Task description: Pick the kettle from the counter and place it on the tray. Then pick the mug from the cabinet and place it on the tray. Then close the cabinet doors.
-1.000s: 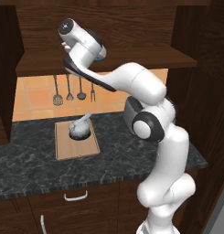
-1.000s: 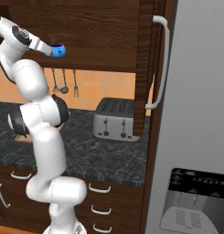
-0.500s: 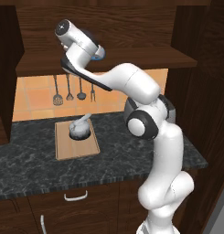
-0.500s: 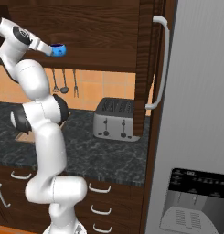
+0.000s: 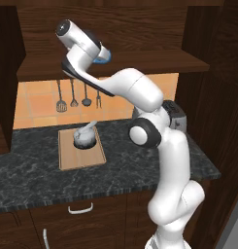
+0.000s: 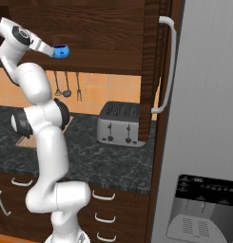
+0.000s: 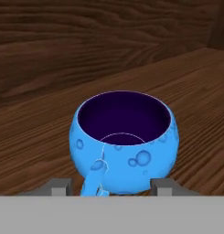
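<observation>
One item's already sorted: the kettle (image 5: 85, 134) sits on the tray (image 5: 81, 156), down on the counter (image 5: 38, 170). Arm's reaching up into the cabinet (image 5: 115, 29) now, gripper (image 7: 109, 187) right at the blue mug (image 7: 124, 142), which stands upright on the plank shelf (image 7: 186, 82).

Claw state: two fingertips (image 7: 58, 185) stand one each side of the mug's lower body, apart. Whether they're pressing on it yet, can't tell; the contact is below what the hand view gives.

Risks, imo:
- Mug's rounded, and the tips look low on the belly. If they close below the widest part it could squeeze up and out, or tip.
- Mug handle points toward the hand, between the tips. It might foul the palm or twist the mug as the jaws close.
- Pulling back w/o lifting first could drag it off the shelf edge.

Hard to see: mug is mostly masked by the hand in the left base view, just a blue sliver. Tray is largely behind the arm in the right base view. Cabinet doors (image 6: 153, 61) are seen only partly, so how far open they stand is unclear.
</observation>
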Robot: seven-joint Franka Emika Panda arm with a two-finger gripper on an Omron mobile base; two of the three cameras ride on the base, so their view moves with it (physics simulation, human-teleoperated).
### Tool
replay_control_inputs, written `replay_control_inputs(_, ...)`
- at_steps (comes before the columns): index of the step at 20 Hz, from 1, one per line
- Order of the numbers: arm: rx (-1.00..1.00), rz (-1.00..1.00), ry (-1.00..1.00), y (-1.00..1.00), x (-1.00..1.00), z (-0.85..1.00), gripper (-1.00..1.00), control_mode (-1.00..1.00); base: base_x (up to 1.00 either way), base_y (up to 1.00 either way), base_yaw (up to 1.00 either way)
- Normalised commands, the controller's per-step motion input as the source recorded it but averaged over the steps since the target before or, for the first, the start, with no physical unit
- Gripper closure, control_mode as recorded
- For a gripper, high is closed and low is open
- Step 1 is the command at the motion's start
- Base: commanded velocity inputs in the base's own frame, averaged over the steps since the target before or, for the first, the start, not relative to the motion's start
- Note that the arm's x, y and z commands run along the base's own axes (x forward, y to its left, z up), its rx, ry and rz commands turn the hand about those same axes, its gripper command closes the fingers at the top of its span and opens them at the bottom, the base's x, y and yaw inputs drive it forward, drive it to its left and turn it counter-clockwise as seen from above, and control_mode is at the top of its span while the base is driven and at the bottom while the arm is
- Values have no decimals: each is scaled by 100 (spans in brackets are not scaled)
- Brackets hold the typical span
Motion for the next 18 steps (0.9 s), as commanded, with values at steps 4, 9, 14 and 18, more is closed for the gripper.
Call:
replay_control_inputs(4,0,0,0,-23,-1,0,100,-100,0,0,0)
replay_control_inputs(9,0,0,-5,-20,-32,-1,100,-100,0,0,0)
replay_control_inputs(14,0,0,-18,-7,-52,-4,100,-100,0,0,0)
replay_control_inputs(18,1,0,-32,0,-86,-8,100,-100,0,0,0)
